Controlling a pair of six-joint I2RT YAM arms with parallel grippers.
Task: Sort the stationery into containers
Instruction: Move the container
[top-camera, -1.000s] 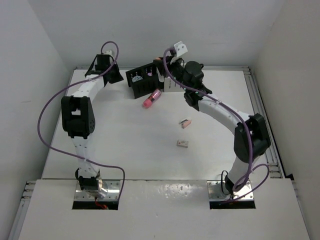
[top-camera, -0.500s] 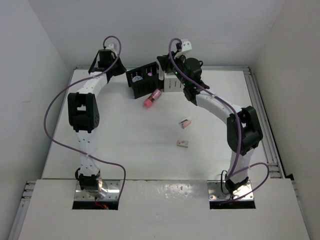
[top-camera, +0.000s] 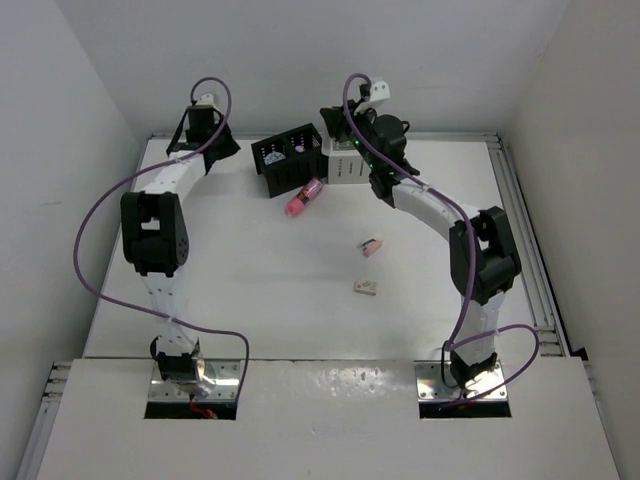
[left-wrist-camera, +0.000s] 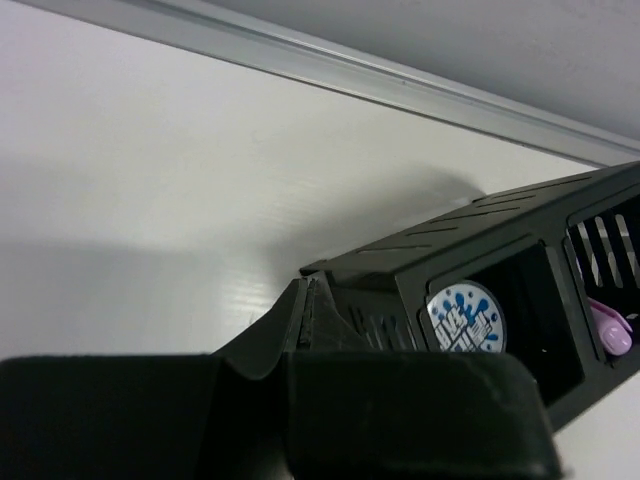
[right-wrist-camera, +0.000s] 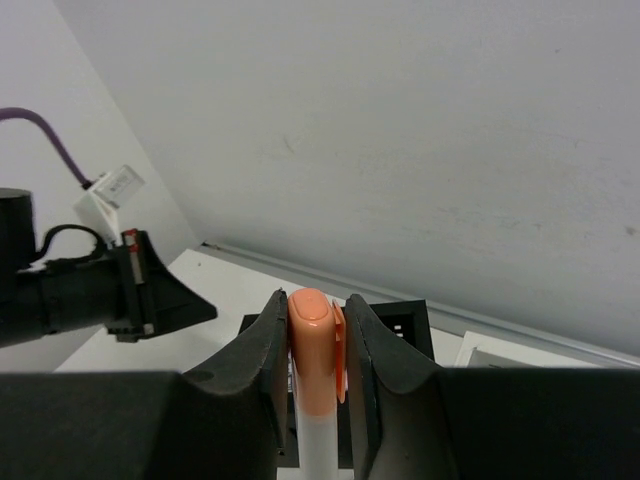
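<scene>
- Top view: the hot-pink tube is lying loose on the white desk just in front of the black organizer. One eraser block and a second eraser block are sitting well apart from both boxes. The white organizer is standing beside the black one. Plain white walls are closing the desk in on three sides.
- Left wrist view: the tape roll and the lilac stick are resting in the black organizer's two compartments (sorted, I judge). The left gripper is sitting fully closed on nothing, near the box's corner.
- Right wrist view: the right gripper is clamping an orange-capped pen upright near the back wall, above the organizers. By my count, roughly half is remaining: pen, tube and both erasers.
</scene>
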